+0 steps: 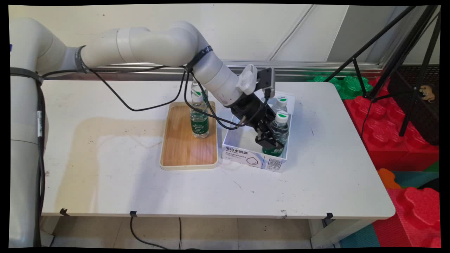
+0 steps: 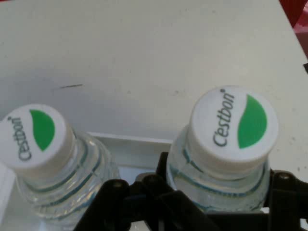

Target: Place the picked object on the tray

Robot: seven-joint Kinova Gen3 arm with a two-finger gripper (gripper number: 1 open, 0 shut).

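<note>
Black two-finger pincer [image 1: 272,137] reaches down into white cardboard box [image 1: 246,156], closed around clear plastic water bottle with white-green cap [image 2: 233,126], its twin bottle [image 2: 36,137] just beside, third bottle [image 1: 199,116] on wooden tray [image 1: 182,147] farther off on white bench [image 1: 105,158].

2 cameras, 1 shared box
Main view looks down across the white table [image 1: 105,158]; hand view sits close over 2 white-capped clear plastic bottles [image 2: 231,144] at lower left and lower right.
</note>
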